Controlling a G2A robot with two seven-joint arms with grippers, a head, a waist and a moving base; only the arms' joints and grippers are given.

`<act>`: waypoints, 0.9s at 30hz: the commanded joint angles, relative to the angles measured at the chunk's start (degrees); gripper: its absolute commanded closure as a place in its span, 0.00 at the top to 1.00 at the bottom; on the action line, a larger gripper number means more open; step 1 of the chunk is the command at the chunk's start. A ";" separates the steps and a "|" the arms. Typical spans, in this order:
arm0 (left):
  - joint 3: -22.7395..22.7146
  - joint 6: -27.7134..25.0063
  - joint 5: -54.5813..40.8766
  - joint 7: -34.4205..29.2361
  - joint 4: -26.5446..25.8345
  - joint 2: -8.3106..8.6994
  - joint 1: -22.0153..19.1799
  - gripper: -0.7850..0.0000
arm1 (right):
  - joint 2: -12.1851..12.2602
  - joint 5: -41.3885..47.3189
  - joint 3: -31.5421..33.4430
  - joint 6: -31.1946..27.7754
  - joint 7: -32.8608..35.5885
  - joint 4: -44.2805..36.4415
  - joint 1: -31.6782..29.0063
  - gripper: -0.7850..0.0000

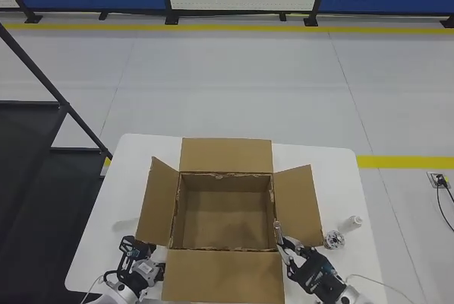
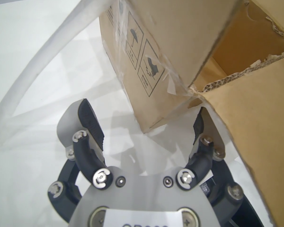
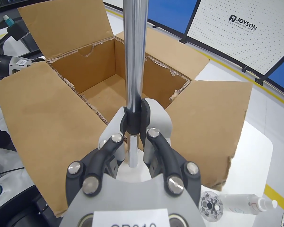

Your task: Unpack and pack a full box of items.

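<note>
At near-R corner of box (image 1: 227,156), R hand (image 3: 136,113) clenched on metal rod (image 3: 134,48); L hand (image 2: 142,112) released beside near-L corner.

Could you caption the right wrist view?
The right end effector grips a metal rod at the open cardboard box.

White table (image 1: 329,163) w/ open cardboard box (image 1: 227,156) approx. centre. Small round disc (image 1: 333,240) & white bottle (image 1: 353,223) lie near box, right side.

Box (image 1: 224,220) mouth open above, flaps (image 1: 225,154) splayed outward, bottle (image 1: 353,222) beside right flap
</note>
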 commanded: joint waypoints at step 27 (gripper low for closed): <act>-2.41 1.43 -3.91 0.88 -1.54 0.26 0.72 1.00 | 0.82 2.53 -5.43 5.19 5.06 -0.10 4.67 0.00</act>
